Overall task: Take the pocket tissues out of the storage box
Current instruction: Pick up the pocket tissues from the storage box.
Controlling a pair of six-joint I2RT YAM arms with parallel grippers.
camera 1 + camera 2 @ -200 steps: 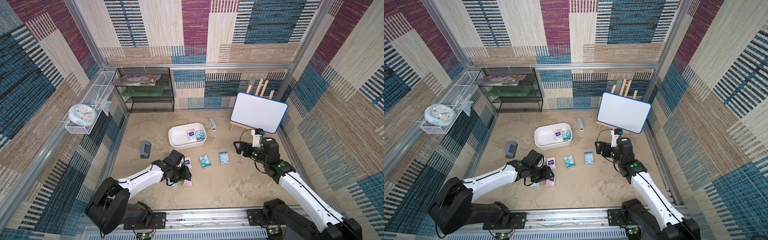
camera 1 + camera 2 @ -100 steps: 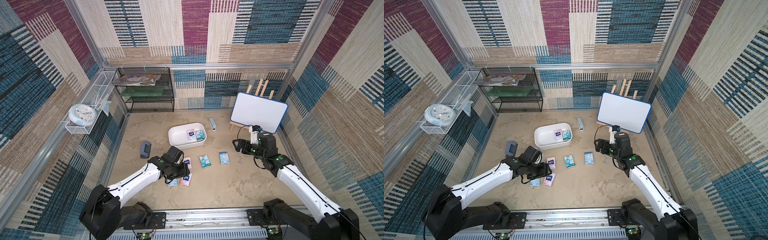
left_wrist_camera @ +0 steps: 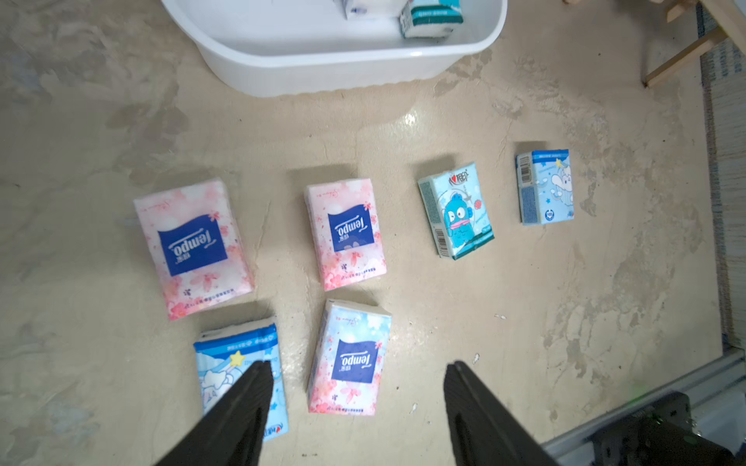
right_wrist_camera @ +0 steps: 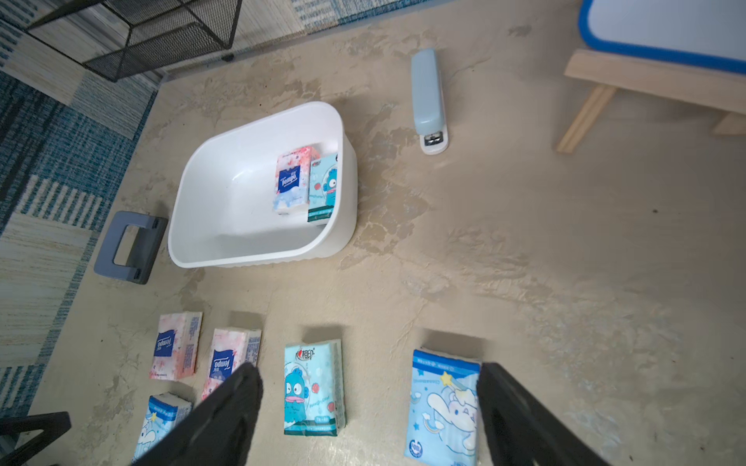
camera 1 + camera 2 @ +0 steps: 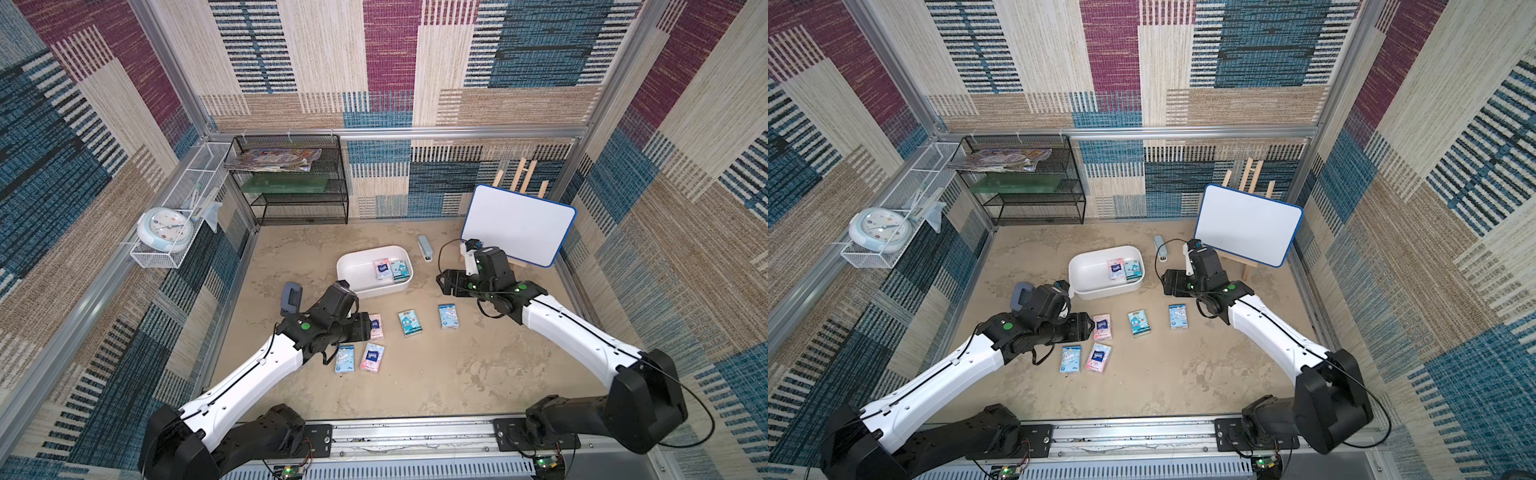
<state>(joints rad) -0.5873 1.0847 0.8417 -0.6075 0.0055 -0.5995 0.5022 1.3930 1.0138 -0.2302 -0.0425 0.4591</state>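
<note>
The left wrist view cuts off the storage box (image 3: 323,68) and the two pocket tissues (image 3: 430,14) inside. In both top views the left gripper (image 5: 365,326) half-covers a pink packet (image 5: 377,330) near the storage box.

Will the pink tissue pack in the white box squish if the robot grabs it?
Probably squishes a bit: the pink tissue pack in the white box looks soft and puffy. Its plastic wrap may be slippery. It's flat-sided, so it shouldn't roll.

Tan floor (image 5: 457,374) bears storage box (image 5: 353,272), six pocket tissues (image 5: 409,323), stapler (image 5: 424,248)
</note>
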